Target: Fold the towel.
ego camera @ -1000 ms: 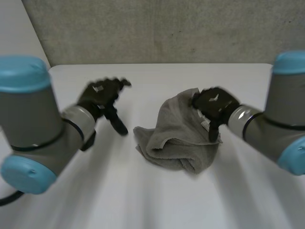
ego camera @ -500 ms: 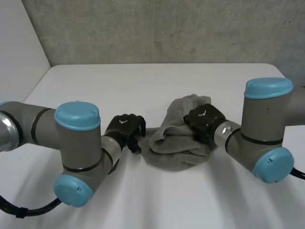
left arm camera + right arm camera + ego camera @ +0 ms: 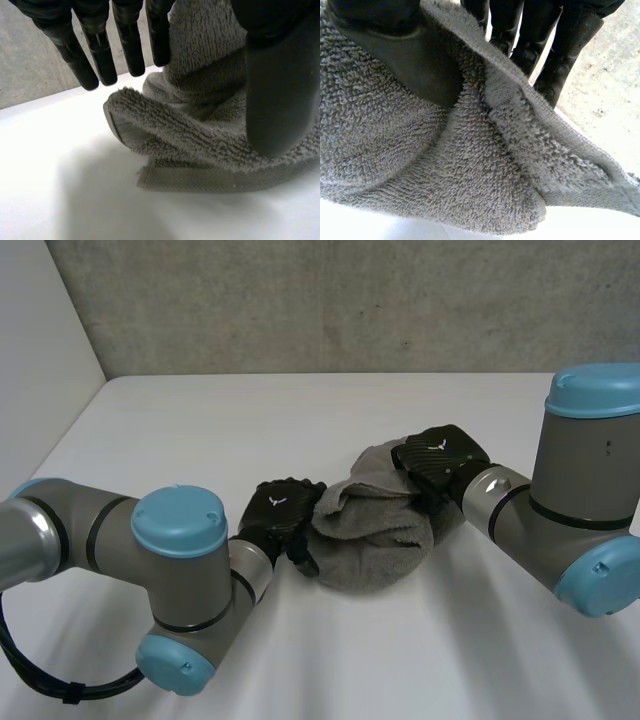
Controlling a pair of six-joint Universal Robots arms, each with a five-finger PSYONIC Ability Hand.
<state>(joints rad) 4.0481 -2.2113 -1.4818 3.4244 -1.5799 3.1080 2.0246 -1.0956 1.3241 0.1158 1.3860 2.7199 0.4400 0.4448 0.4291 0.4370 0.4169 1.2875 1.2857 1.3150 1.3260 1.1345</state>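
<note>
I am finding the towel bunched at centre frame on the worktop, the right hand pinching a fold between thumb and fingers, the left hand hovering at its left edge with fingers straight, and am advising it take the hem corner.

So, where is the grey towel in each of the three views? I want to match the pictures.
Head view: the towel lies bunched on the table, between the left hand and the right hand.
Left wrist view: the towel rises between the left hand's fingers and thumb.
Right wrist view: the towel is pinched under the right hand's thumb.
Shared landmark: the white table under the towel.
</note>
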